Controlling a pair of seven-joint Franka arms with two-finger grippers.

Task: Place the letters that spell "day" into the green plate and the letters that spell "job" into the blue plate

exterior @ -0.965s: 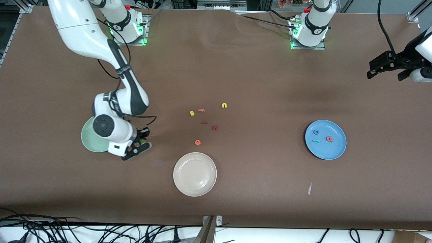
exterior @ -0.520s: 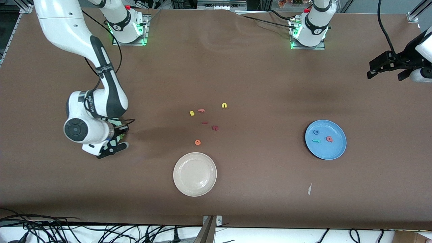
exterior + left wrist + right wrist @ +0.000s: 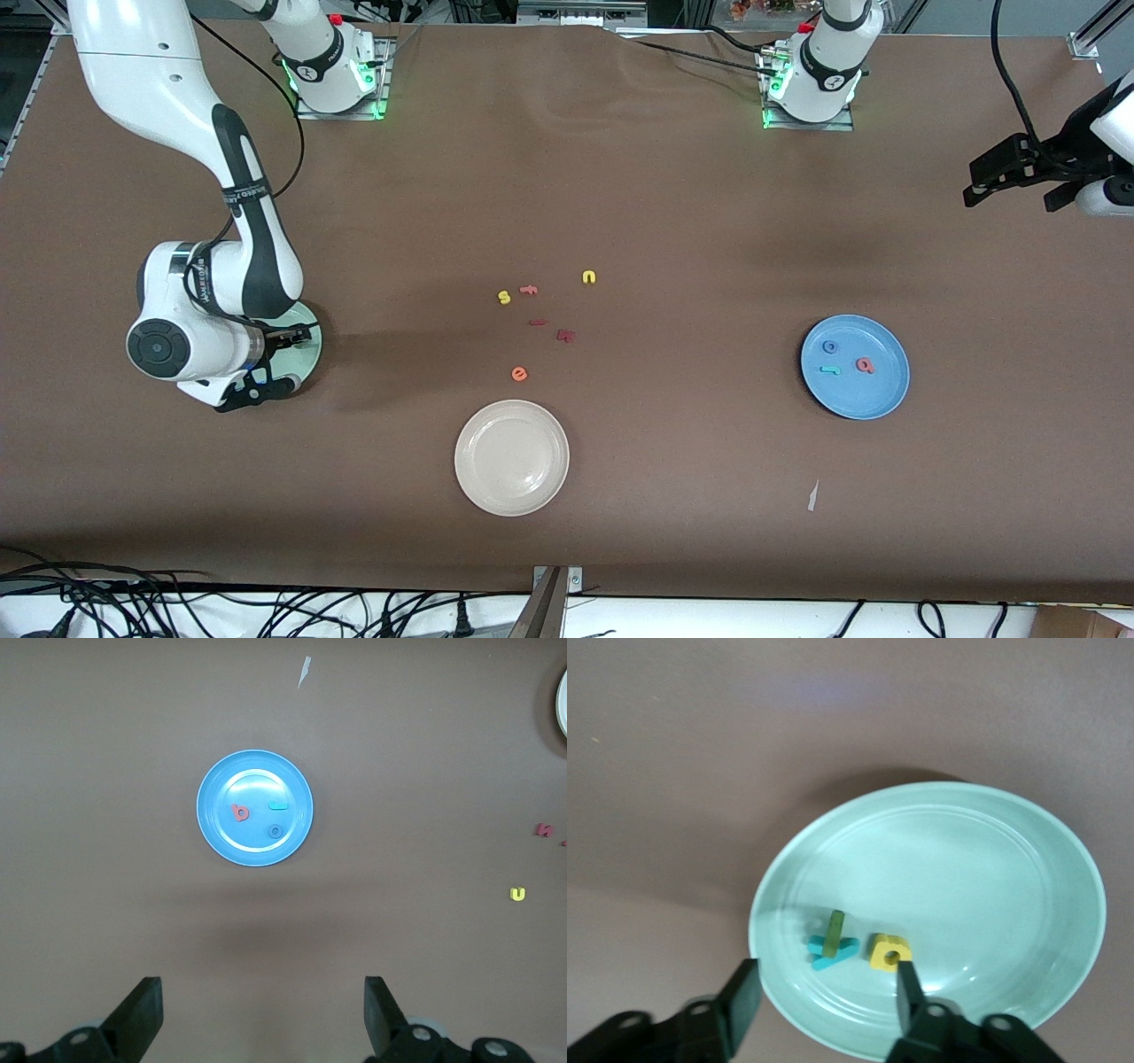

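Note:
The green plate (image 3: 966, 877) holds the letters of "day": a teal y (image 3: 849, 950), a dark green d (image 3: 834, 932) lying across it, and a yellow a (image 3: 889, 952). My right gripper (image 3: 826, 992) hangs open just above the plate's rim, holding nothing. In the front view most of the green plate (image 3: 307, 347) is hidden under the right gripper (image 3: 270, 361). The blue plate (image 3: 877, 394) holds a blue o (image 3: 830, 347), a teal j (image 3: 830, 369) and a salmon b (image 3: 865, 364). My left gripper (image 3: 1010, 197) waits open over the left arm's end of the table.
A cream plate (image 3: 511, 456) sits near the front camera. Loose letters lie mid-table: yellow s (image 3: 504, 298), salmon f (image 3: 529, 289), yellow n (image 3: 589, 277), two dark red letters (image 3: 564, 335), and an orange e (image 3: 519, 374). A paper scrap (image 3: 812, 496) lies near the blue plate.
My right arm swung toward its own end of the table until the gripper came over the green plate, then opened. The dark green d now lies in the plate. The left arm stayed still.

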